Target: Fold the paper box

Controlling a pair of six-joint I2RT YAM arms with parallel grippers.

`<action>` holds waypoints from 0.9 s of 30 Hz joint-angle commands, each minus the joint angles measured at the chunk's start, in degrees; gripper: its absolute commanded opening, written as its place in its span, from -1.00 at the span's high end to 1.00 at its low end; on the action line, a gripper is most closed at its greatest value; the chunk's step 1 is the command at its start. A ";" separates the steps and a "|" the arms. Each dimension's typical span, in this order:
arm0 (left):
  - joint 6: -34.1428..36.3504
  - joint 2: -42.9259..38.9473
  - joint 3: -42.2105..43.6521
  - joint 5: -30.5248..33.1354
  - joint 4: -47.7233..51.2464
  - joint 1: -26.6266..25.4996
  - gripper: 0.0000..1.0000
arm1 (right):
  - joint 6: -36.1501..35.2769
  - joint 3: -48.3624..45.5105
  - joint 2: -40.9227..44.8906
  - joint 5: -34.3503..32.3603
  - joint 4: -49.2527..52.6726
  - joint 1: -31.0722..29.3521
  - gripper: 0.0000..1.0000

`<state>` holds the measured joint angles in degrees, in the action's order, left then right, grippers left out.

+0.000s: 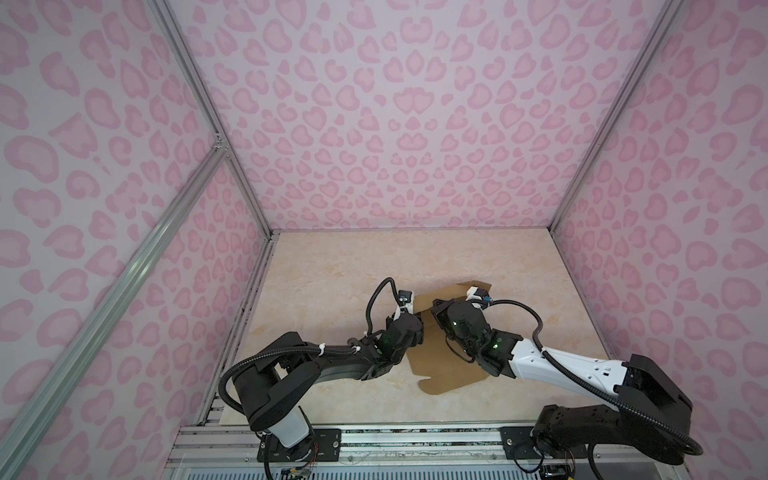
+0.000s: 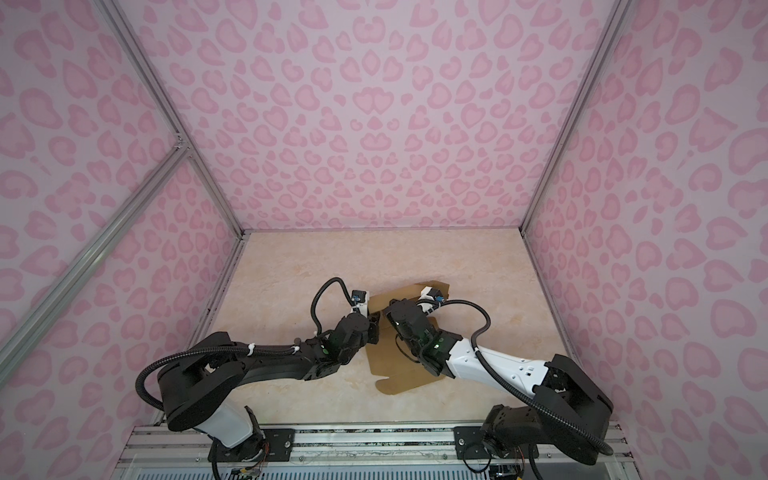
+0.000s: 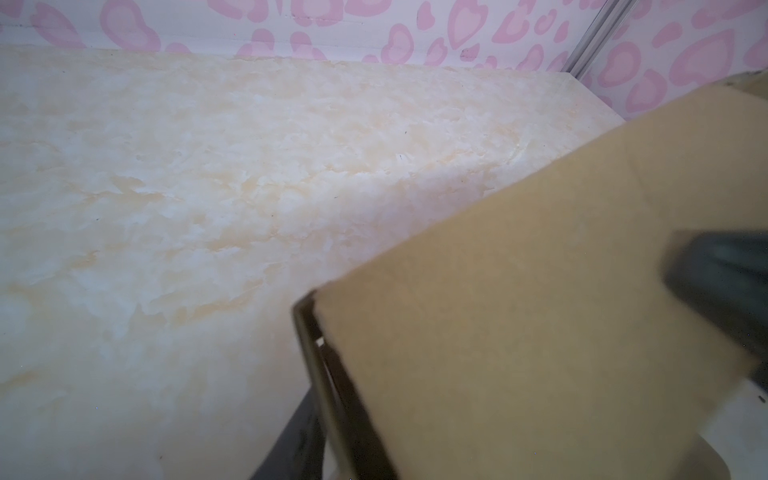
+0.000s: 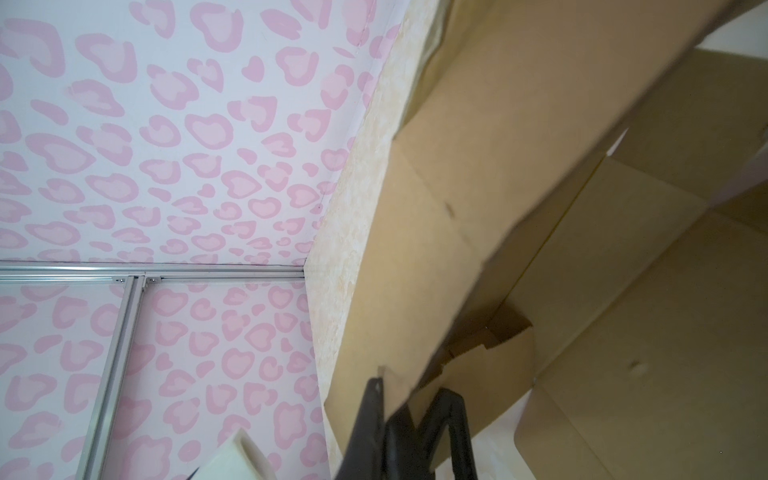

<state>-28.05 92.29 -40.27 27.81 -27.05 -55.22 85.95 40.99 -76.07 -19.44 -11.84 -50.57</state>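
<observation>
On the table (image 1: 332, 266), one paper box (image 1: 449, 368)

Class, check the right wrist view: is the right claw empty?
No, the right claw is shut on the edge of a raised flap of the paper box.

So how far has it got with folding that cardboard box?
Roughly midway, I'd say. Done: the far end of the paper box already stands up. In hand: the right gripper pinches a panel edge; the left gripper is at a raised wall. Left: the near panel lies flat on the table, unclosed.
</observation>
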 commanded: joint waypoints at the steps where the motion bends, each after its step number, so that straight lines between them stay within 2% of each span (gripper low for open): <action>1: -0.34 -1.76 0.47 0.56 -3.42 -0.15 0.22 | -0.04 0.65 -0.32 0.90 3.66 -0.70 1.00; 13: -1.56 -3.35 3.19 3.30 -2.46 -0.15 0.25 | 1.24 0.39 -0.61 -0.55 3.79 -3.41 1.00; 16: -2.09 -3.46 3.08 3.76 -1.59 -0.15 0.39 | 0.95 0.77 -0.41 -0.77 4.23 -3.73 1.00; 24: -2.88 -4.27 2.49 6.54 2.20 -0.13 0.49 | 0.26 1.34 0.52 -1.33 5.12 -4.27 1.00; 27: -2.95 -4.53 1.74 7.53 4.24 -0.15 0.54 | -0.23 2.07 0.87 -1.55 6.14 -4.56 0.92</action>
<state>-30.26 88.66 -37.65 32.38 -23.99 -55.46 86.70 42.61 -75.44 -20.69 -8.45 -54.87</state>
